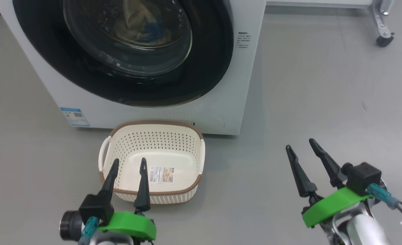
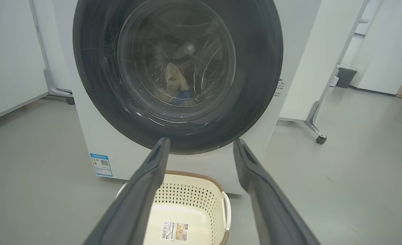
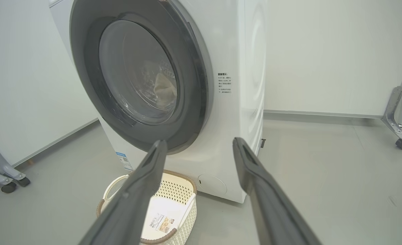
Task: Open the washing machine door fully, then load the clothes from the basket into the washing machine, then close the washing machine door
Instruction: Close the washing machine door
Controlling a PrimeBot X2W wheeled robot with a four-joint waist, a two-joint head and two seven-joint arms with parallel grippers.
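Note:
The white washing machine (image 1: 221, 112) stands ahead with its black-rimmed door (image 1: 214, 54) flat against its front. Behind the glass bowl lie the cream clothes (image 1: 136, 20) with a blue edge, also seen as clothes (image 2: 175, 81) inside the drum. On the floor before the washer sits the cream basket (image 1: 173, 139), with just a label sticker on its bottom. My left gripper (image 1: 128, 164) hovers open over the basket's near rim. To the right, above bare floor, my right gripper (image 1: 300, 143) stands open, holding nothing.
A blue label (image 1: 74, 116) marks the washer's lower left front. A metal frame leg with a black caster (image 1: 384, 40) stands at the far right. White panels on casters (image 3: 7, 185) flank the machine. Grey floor spreads to the right of the basket.

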